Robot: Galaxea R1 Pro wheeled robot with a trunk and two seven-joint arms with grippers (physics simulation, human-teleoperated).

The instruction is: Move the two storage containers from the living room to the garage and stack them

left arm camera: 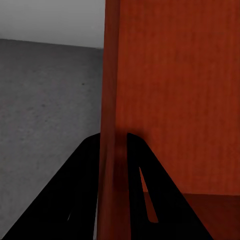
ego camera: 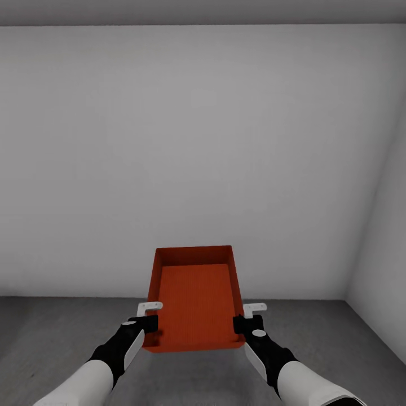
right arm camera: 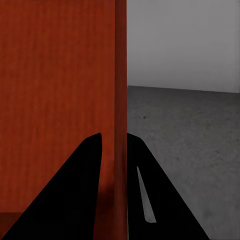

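You've got the orange bin (ego camera: 195, 299) up over the garage floor (ego camera: 56, 338), left tool (ego camera: 148, 322) and right tool (ego camera: 243, 323) each pinching a thin, stiff side wall; looks light, keep it level.

Both forearms are smooth white shells, entering the head view at 7 and 5 o'clock. Each ends in a black wrist with a small round white disc. The left gripper (ego camera: 148, 316) and right gripper (ego camera: 251, 317) have black bodies and pale grey angled finger brackets.
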